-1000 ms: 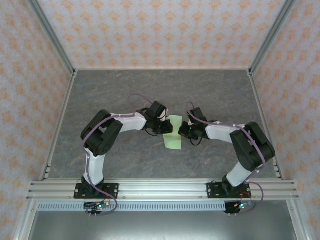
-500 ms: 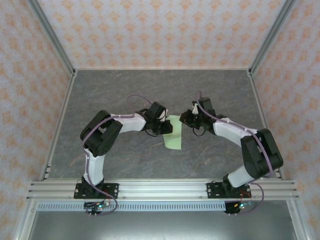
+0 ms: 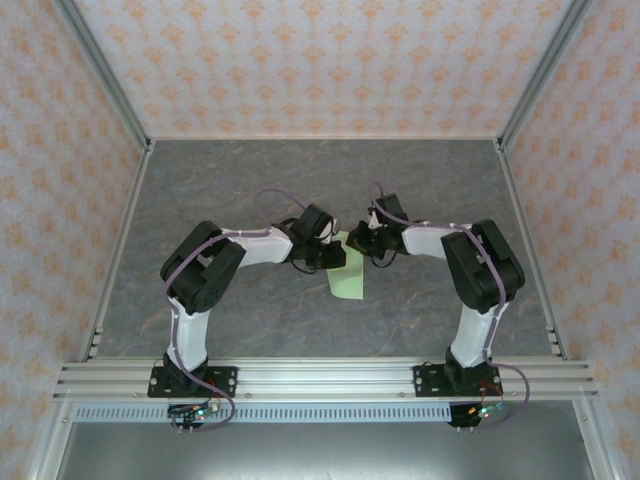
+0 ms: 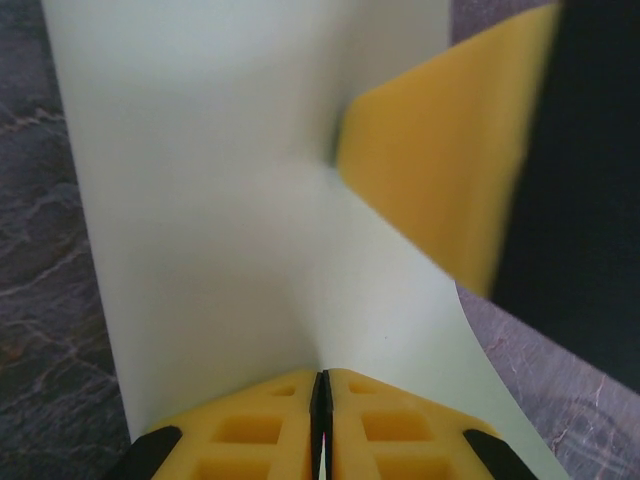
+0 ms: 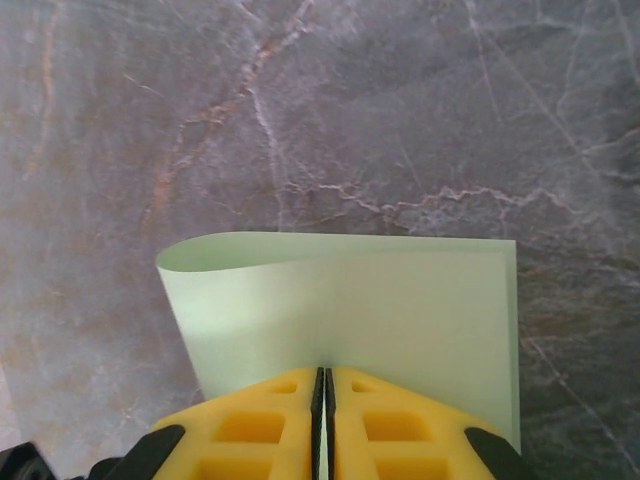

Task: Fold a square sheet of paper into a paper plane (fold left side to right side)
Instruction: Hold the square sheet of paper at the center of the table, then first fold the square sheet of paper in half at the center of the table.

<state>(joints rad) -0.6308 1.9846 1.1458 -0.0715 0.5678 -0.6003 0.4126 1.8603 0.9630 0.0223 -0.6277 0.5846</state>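
Top external view puts the sheet of paper near the middle of the tabletop. It is a narrow pale-green strip running front to back, and both arms bend in toward its far half. The left claw meets it from the left, and the right claw from the right, just beyond. In each wrist view the yellow jaws are pressed together over the face of the sheet, so both claws are shut on top of the paper, not gripping it. From the right wrist, the sheet looks doubled over, with one side bowed up in a soft curl rather than lying flat.

By my reading, the left-to-right fold is laid over but not yet creased. The next move likely calls for lining up the free edges, then pressing along the fold while one claw pins the sheet. The two claws sit close together, so either must shift with care. Bare tabletop lies all round the paper, and the walls are well apart from it.
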